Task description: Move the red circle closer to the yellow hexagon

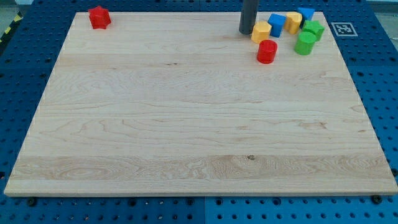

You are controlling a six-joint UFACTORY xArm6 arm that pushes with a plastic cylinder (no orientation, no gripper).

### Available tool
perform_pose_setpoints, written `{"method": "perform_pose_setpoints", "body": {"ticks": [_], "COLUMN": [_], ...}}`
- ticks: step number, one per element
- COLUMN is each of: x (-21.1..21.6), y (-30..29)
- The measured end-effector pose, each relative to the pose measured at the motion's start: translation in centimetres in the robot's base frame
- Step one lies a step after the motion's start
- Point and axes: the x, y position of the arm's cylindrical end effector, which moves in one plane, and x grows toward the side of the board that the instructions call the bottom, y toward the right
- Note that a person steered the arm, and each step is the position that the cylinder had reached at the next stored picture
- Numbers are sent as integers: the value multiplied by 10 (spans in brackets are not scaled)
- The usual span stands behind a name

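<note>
At the view's top right of the desk, everything relevant sits in one tight cluster. My tip is planted on the wood just to the view's left of the yellow hexagon, near it but with a sliver of gap as far as I can tell.

The red circle stands just below the hexagon, toward the view's bottom and slightly right, close to it or possibly already touching; I can't tell which from this angle.

Key relation: from my tip the red circle lies down and to the right, with the hexagon's lower left corner almost on that line. The circle is round, so there's no long axis to worry about.

Judgement: to close the gap I'd need to get below the circle and push toward the view's top. A straight run from here would likely clip the hexagon first.

The end effector is a bare rod: nothing to spread or pinch, holding nothing.

Nearby and in the way of any overshoot: blue block, second yellow block, another blue block, green blocks and. A red block sits far off at the top left.
</note>
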Motion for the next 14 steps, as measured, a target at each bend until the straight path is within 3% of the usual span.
{"method": "perform_pose_setpoints", "body": {"ticks": [2, 3, 4, 5, 8, 14], "x": [13, 56, 90, 93, 114, 78], "y": [-88, -89, -44, 12, 45, 46]}}
